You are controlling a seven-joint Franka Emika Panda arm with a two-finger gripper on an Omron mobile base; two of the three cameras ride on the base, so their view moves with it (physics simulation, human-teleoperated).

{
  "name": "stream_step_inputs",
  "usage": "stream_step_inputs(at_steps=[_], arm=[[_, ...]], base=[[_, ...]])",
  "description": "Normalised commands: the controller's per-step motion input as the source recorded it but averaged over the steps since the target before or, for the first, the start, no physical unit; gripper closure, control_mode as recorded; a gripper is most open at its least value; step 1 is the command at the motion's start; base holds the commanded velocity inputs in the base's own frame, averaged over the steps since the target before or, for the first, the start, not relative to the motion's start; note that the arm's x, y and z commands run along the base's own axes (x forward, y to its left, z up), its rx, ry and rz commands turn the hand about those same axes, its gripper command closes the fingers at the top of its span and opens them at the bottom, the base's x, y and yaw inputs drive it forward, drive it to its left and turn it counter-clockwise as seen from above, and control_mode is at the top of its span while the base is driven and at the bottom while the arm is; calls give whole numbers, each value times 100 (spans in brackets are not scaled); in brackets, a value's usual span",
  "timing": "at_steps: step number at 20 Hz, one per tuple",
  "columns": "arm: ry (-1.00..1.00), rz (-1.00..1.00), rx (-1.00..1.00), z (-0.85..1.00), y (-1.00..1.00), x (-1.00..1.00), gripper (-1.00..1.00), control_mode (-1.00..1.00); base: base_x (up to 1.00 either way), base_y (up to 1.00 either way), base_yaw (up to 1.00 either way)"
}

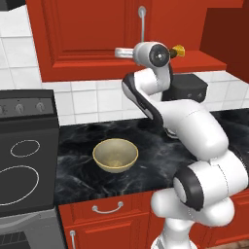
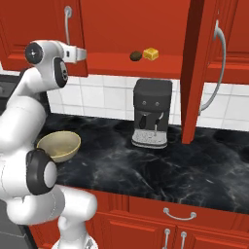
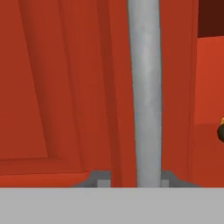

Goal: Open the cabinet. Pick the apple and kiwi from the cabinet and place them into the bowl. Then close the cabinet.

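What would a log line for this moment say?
gripper: fingers either side of left door handle, grip unclear | cabinet: right door open | kiwi: on shelf | bowl: empty

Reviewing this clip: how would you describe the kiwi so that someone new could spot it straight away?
Find the large red upper wall cabinet with its right door swung open, above the black coffee machine. On its open shelf lie two small items side by side. The kiwi is the round, dark brown-green one on the left; its neighbour is a blocky yellow cheese wedge.
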Motion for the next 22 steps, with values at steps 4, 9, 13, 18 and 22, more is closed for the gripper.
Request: stream_step_inputs(at_steps=[4, 9, 13, 18, 22], arm=[[1, 0, 0, 50, 74, -60, 100, -100], [3, 0, 0, 44, 93, -61, 100, -100], [5, 0, 0, 37, 100, -61, 100, -100], [6, 0, 0, 33, 100, -68, 100, -100], [3, 0, 0, 15, 100, -83, 100, -100]], base=[[0, 0, 0], [0, 0, 0], [0, 0, 0], [0, 0, 0], [0, 0, 0]])
